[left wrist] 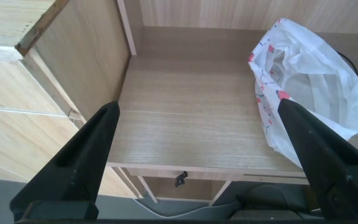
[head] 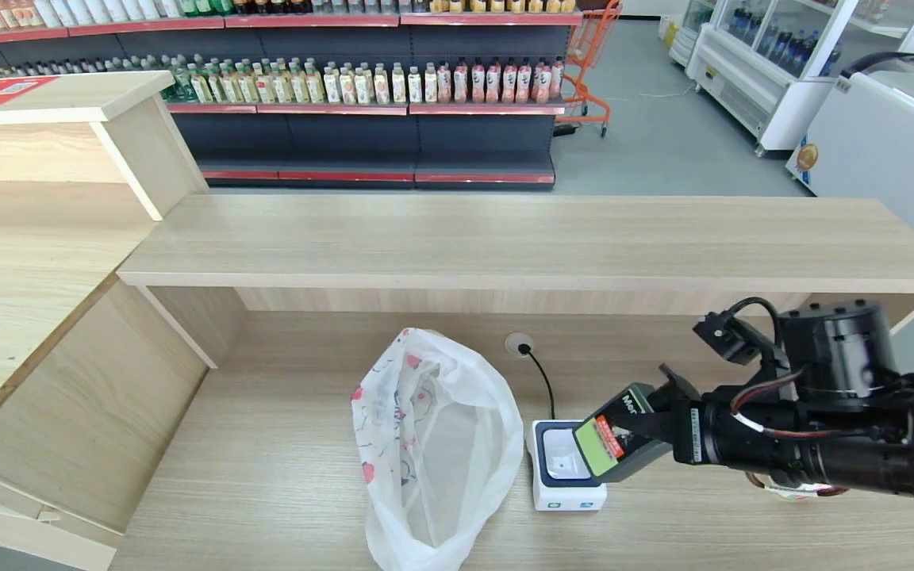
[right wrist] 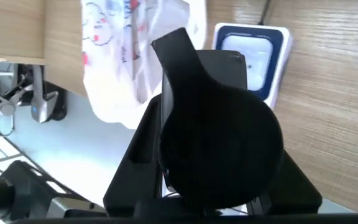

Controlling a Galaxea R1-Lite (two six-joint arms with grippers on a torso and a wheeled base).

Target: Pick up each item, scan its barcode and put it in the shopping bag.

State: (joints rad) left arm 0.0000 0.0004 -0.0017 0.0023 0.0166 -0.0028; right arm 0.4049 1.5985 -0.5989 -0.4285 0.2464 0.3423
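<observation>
1. The right gripper (head: pixel 651 416) reaches in from the robot's right, low over the bench (head: pixel 266 476). Its jaws are closed on a dark box (head: pixel 601 446), which they grip by its rear end.
2. The box is held tilted and off the bench. Its green end face, which carries a red label, is turned up and toward the robot's left.
3. In the head view the box's front end overlaps the right-hand part of the scanner (head: pixel 564 468), a white unit with a blue-framed window lying on the bench. Whether box and scanner touch cannot be told.
4. In the right wrist view one dark jaw and the box cover part of the scanner's window.
5. The left gripper (left wrist: pixel 197 165) has its jaws spread wide with nothing between them. Its two dark fingers (left wrist: pixel 82 165) frame the bench surface on the robot's left of the bag.
6. The shopping bag (head: pixel 437 444), white plastic with red and blue print, stands just beside the scanner on its left. Its mouth is open.
7. A black cable (head: pixel 543 381) runs from the scanner back to a round hole (head: pixel 519 343) in the bench.
</observation>
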